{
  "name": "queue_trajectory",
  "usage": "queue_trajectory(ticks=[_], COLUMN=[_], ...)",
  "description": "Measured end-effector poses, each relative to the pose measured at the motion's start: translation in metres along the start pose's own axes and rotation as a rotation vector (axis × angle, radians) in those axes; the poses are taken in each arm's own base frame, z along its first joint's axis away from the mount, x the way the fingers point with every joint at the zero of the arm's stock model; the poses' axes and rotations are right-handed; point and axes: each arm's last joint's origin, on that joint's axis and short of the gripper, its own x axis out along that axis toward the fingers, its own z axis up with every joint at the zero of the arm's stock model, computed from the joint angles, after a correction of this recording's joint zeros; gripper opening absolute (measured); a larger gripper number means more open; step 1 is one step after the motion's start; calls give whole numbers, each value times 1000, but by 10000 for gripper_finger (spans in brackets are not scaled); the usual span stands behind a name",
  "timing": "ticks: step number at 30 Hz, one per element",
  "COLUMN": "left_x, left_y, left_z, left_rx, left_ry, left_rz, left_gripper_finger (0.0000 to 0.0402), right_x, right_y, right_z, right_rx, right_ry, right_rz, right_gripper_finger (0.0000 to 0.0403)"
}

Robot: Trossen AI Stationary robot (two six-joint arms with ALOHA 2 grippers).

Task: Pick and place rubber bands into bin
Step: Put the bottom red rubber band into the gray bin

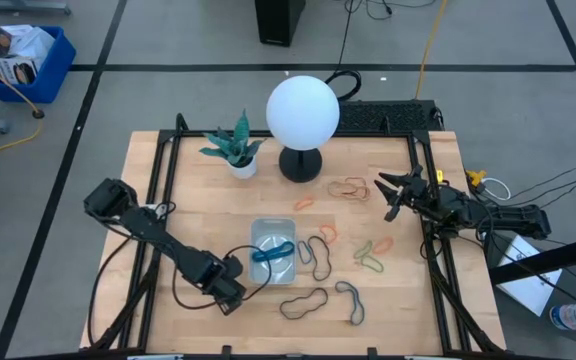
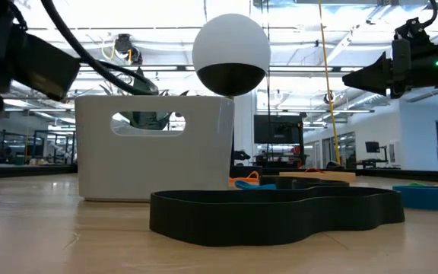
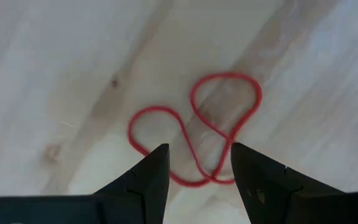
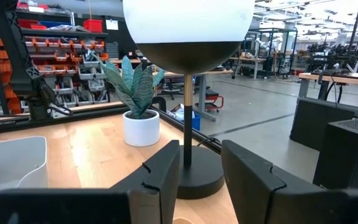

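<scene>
Rubber bands (image 1: pixel 317 251) scattered on table (image 1: pixel 198 205); bin (image 1: pixel 274 252) holds a blue band (image 1: pixel 272 251).
Bin near front centre; red band (image 3: pixel 194 132) under left gripper (image 3: pixel 199 168), jaws parted, nothing held, just beside bin's front-left corner; right gripper (image 1: pixel 392 194) raised at right edge near orange bands (image 1: pixel 348 187), jaws parted, empty; globe lamp (image 1: pixel 302 112) and potted plant (image 1: pixel 236 145) behind.
</scene>
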Motion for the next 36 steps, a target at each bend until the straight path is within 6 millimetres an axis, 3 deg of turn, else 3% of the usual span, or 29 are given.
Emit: queue_trajectory(ticks=[12, 36], left_x=[20, 8], left_y=[-3, -10], left_z=[-1, 3], left_rx=[-42, -41], left_ry=[37, -58], left_rz=[47, -63], left_gripper_finger=[177, 177], right_x=[1, 1], right_y=[0, 1], right_z=[-1, -2], right_rx=[-7, -12], right_ry=[12, 20], right_rz=[1, 1], right_gripper_finger=[114, 114])
